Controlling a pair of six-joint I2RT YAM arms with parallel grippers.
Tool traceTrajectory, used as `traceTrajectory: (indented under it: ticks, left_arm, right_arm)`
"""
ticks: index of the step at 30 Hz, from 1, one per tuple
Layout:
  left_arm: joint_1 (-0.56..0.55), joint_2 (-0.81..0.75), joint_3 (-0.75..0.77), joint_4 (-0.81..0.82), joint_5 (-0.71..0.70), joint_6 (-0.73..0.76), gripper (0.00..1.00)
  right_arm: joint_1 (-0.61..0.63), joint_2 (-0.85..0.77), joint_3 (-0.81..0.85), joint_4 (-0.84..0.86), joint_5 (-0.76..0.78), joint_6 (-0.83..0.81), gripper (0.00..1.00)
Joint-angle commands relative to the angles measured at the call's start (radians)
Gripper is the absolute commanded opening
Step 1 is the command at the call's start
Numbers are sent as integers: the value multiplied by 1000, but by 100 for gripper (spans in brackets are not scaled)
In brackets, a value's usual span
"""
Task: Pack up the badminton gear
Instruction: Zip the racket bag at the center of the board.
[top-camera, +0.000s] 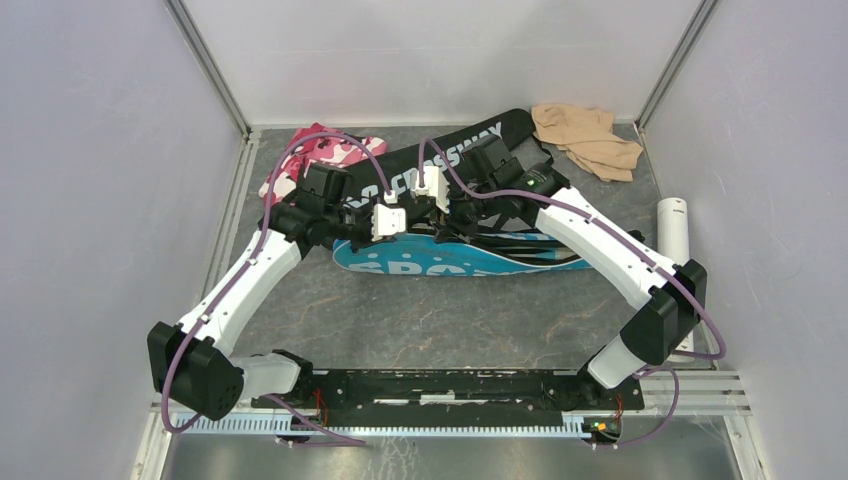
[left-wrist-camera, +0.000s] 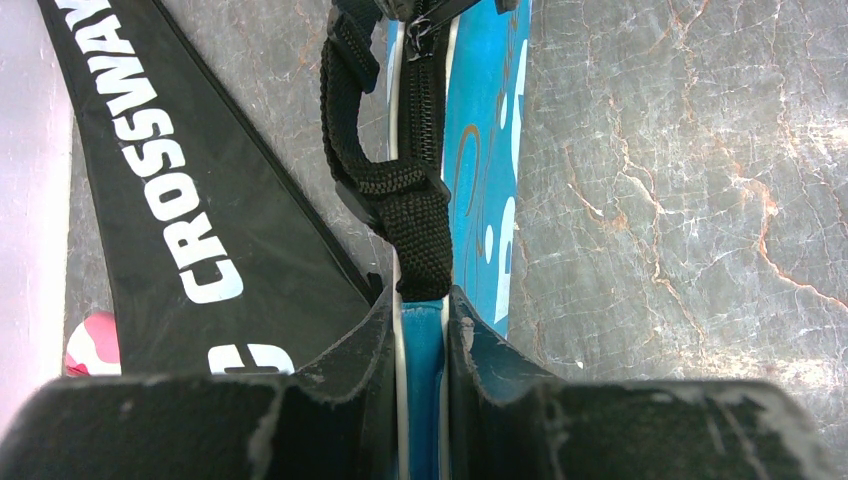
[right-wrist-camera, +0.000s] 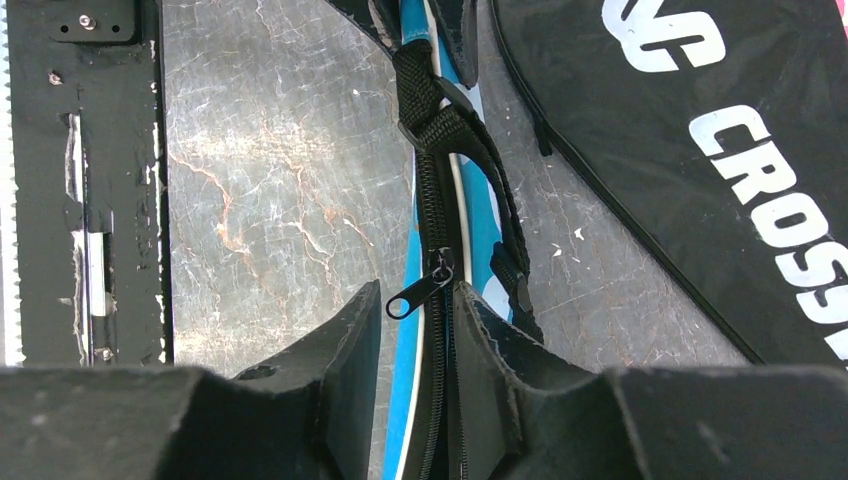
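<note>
Covers lie mid-table (top-camera: 450, 330), two of them. The black "CROSSWAY" cover (top-camera: 470, 150) runs on a slant from left-centre up toward the back wall and lies flat. Its contents cannot be made out. Just in front of it is the blue "SPORT" cover (top-camera: 450, 266), long axis left to right, its far edge under both wrists. What it holds does not show either.

The left gripper (left-wrist-camera: 420, 300) is narrowed to a pinch on the blue cover's piped edge, with a black webbing strap (left-wrist-camera: 400, 200) looping just ahead of the fingertips. The right gripper (right-wrist-camera: 418, 295) faces it from the other side, still closing around the same zipped edge. The zip pull (right-wrist-camera: 412, 293) lies against its left finger.

Surroundings: a pink-and-white camouflage cloth (top-camera: 325, 150) is bunched at back left, touching the black cover's lower end and partly hidden by the left arm. A beige cloth (top-camera: 585, 135) is crumpled at back right, just beside the black cover's upper end. The long white tube (top-camera: 672, 225) lies along the right wall, well apart from the covers, with its near end behind the right arm.
</note>
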Motion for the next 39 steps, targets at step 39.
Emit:
traceTrajectory:
  ticks: [39]
  left_arm:
    - [3,-19,-7,-23,-74,16,2]
  right_arm:
    - [-11,-18,93,-150,109,-155,0]
